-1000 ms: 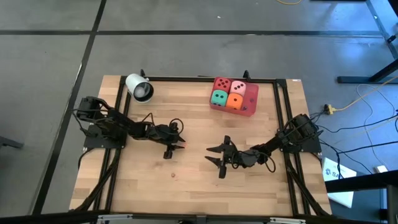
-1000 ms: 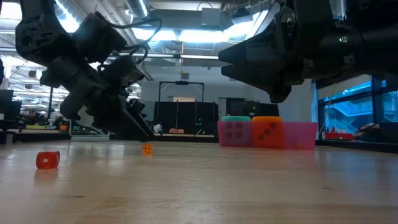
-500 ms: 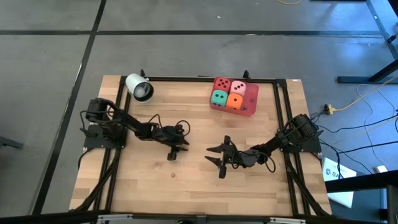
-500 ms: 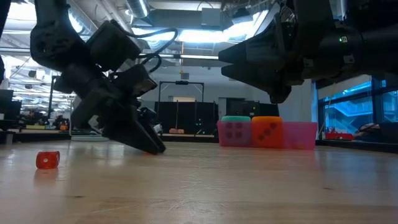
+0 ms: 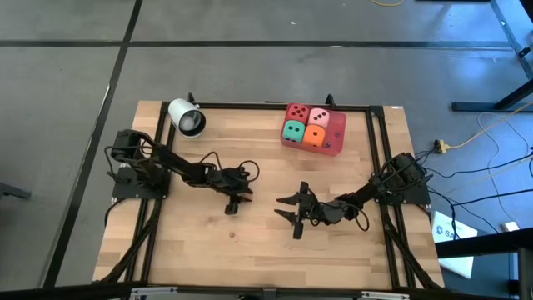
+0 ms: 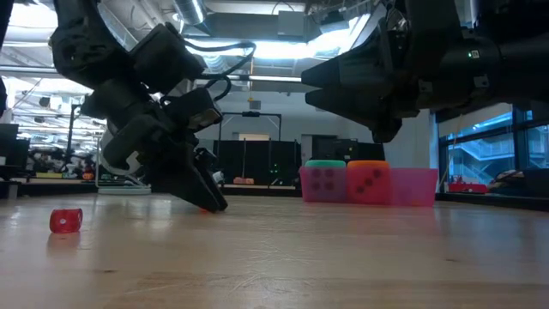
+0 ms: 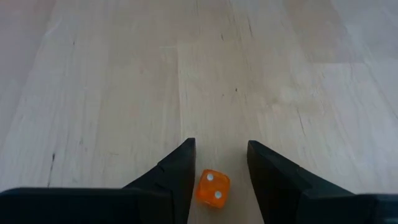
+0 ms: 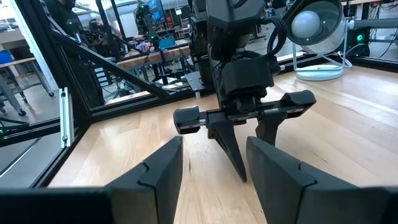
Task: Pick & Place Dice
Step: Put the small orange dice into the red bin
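L hand (image 7: 219, 163) sat open w/ small orange die (image 7: 212, 188) between its fingers; closing off-centre could've flicked it across desk (image 7: 124, 74).

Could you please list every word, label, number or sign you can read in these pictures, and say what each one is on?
No readable text anywhere.
The soft dice in the pink tray and the small orange die between the left gripper's fingers carry pips only.
White paper on the floor has blue marks, too small to read.
Background screens are too blurred to read.
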Motion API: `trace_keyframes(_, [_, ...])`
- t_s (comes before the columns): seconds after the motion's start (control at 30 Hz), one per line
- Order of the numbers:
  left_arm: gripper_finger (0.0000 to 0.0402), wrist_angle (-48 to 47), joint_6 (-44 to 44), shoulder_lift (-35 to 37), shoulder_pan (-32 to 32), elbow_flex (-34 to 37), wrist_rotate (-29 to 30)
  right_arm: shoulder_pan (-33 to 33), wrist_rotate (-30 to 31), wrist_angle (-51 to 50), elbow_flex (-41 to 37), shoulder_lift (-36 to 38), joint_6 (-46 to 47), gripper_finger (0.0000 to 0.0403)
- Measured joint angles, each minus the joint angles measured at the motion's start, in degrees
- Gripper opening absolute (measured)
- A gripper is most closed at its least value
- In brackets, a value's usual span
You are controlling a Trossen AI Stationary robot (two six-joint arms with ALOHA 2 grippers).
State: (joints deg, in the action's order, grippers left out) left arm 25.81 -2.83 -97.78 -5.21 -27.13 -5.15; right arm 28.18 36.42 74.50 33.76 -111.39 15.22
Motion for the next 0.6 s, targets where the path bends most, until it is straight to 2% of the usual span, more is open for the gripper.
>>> trace_keyframes(0.6, [0.0141, -9.1, -1.0, 3.5, 0.0, 0.2, 1.0, 0.0, 0.0, 0.0, 0.0, 0.0, 0.0, 0.0178])
